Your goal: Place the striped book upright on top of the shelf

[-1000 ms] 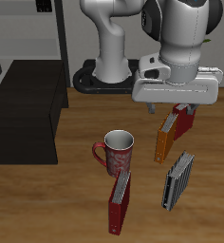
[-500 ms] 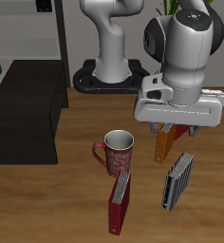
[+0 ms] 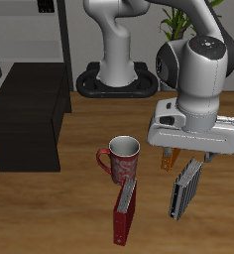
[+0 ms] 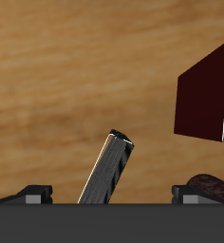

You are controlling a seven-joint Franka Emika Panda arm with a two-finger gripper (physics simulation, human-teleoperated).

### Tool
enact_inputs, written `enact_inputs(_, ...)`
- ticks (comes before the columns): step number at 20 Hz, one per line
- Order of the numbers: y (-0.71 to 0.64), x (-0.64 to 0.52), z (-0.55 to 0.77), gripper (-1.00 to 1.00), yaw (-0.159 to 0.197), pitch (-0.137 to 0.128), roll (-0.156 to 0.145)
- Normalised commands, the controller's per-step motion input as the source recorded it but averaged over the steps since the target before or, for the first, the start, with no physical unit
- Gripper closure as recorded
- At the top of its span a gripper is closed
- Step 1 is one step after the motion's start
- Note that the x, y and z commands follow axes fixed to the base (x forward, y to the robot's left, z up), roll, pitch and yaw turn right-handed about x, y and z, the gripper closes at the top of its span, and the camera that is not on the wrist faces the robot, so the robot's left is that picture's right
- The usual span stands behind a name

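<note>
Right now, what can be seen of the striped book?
The thin rectangular book with narrow black and grey-white stripes stands upright on the wooden table near its front edge, striped cover showing, one end partly hidden under the robot's tool. The wrist view shows it between the tool's fingers, which are not touching it.

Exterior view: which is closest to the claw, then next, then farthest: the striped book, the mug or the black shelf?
From the gripper:
1. Striped book, just below it, toward the table's front edge.
2. Mug, beside it, mid-table.
3. Shelf, across the table, farther back.
</note>
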Motion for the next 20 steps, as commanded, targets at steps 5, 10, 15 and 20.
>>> enact_inputs(5, 0.04, 0.03, -0.36, -1.00, -0.026, 0.027, 0.007)
enact_inputs(10, -0.04, 0.02, -0.39, -1.00, -0.026, 0.022, -0.010)
enact_inputs(15, 0.06, 0.04, -0.36, -1.00, -0.033, 0.082, 0.061)
enact_inputs(20, -0.05, 0.00, -0.18, 1.00, -0.024, 0.028, -0.002)
